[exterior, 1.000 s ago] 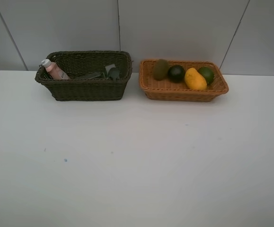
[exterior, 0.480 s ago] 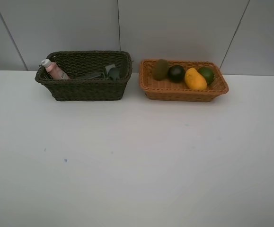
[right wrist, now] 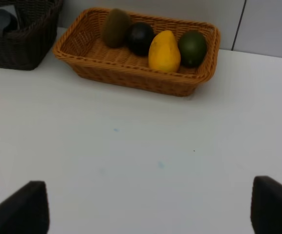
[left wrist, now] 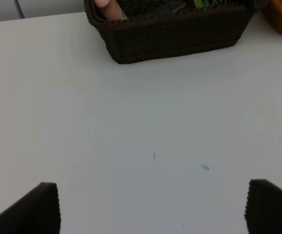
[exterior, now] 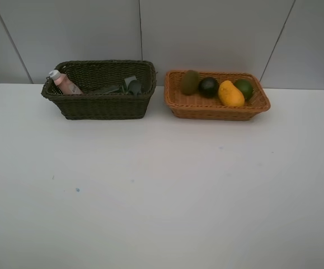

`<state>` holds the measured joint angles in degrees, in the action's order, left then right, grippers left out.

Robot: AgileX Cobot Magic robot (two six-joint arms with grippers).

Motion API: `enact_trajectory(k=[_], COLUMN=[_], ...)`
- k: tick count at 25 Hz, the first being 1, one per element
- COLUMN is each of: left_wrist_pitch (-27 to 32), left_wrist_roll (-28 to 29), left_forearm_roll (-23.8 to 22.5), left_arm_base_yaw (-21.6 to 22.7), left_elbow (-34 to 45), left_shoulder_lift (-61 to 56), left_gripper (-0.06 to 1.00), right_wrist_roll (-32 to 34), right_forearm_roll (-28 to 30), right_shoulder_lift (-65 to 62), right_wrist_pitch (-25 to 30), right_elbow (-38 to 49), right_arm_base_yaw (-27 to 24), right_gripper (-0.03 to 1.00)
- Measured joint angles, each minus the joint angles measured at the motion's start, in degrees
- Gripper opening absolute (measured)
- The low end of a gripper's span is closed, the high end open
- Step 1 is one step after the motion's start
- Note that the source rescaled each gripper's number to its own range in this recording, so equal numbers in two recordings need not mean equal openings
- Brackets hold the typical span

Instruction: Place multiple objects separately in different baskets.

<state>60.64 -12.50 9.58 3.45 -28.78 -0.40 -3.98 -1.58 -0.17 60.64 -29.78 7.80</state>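
Broadly, the white tabletop (exterior: 162,190) fills most of the exterior high view, bare but for a few faint specks. At the upper left of that frame stands the deep dark brown-green wicker basket (exterior: 103,106); just to its right, near but apart, sits the shallower orange-tan wicker basket (exterior: 215,109).

In the orange-tan basket four fruits lie in a row — from left to right, the brown oval kiwi (exterior: 190,82), the dark round mangosteen (exterior: 209,86), the yellow mango (exterior: 230,93) and the green lime (exterior: 244,88), each touching or nearly touching its neighbour. In the dark basket the pink bottle (exterior: 64,82) leans against the left wall with its white cap upward; beside it are darker items — a dark grey bottle (exterior: 134,86) by the look of it — but the rest is too shadowed to name.

Neither arm shows in the exterior high view. In the wrist views the left gripper (left wrist: 153,207) and the right gripper (right wrist: 150,207) each hover over bare table with the fingers spread wide apart, holding nothing.

Judging from how things lie, the sorting looks finished. Were any piece to be taken up again, the fruits would likely be light, firm and smooth, prone to roll, so best gripped across the middle; the pink bottle seems light and stiff, best held across its body.
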Motion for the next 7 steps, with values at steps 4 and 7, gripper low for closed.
enact_trajectory(k=[4,7], left_wrist_pitch=[0.0,0.0], left_wrist_roll=[0.0,0.0], left_forearm_roll=[0.0,0.0], left_arm_base_yaw=[0.0,0.0], left_elbow=[0.0,0.0], left_shoulder_lift=[0.0,0.0], left_gripper=[1.0,1.0], right_wrist_roll=[0.0,0.0], right_forearm_roll=[0.0,0.0], right_shoulder_lift=[0.0,0.0], right_wrist_pitch=[0.0,0.0], right_elbow=[0.0,0.0], right_arm_base_yaw=[0.0,0.0], right_gripper=[1.0,1.0])
